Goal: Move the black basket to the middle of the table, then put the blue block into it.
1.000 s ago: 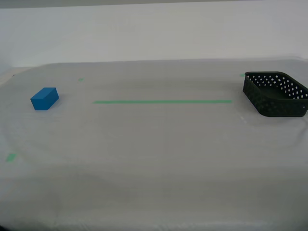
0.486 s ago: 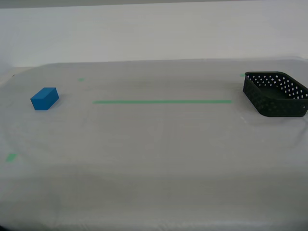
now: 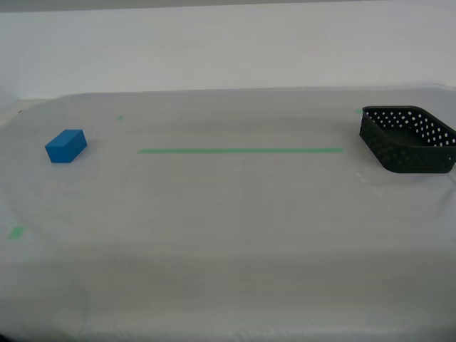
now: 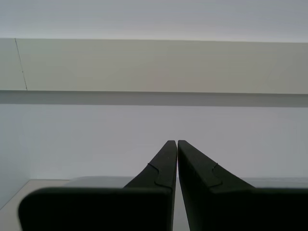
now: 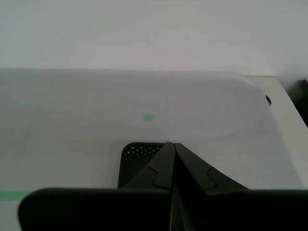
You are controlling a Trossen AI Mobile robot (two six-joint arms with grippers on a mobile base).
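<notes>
The black basket (image 3: 407, 139) stands at the exterior view's right on the table (image 3: 228, 235), empty, its perforated walls showing. The blue block (image 3: 66, 145) lies at the exterior view's left, far from the basket. No arm shows in the exterior view. In the first wrist view my first gripper (image 5: 173, 147) is shut with nothing in it, raised above the table, and part of the black basket (image 5: 137, 156) peeks out behind its fingers. My second gripper (image 4: 176, 143) is shut and empty, facing a white wall.
A long green tape line (image 3: 240, 150) runs across the table's middle between block and basket. Small green tape marks (image 3: 16, 232) sit near the exterior view's left edge and at the back (image 3: 119, 117). A white wall rises behind the table.
</notes>
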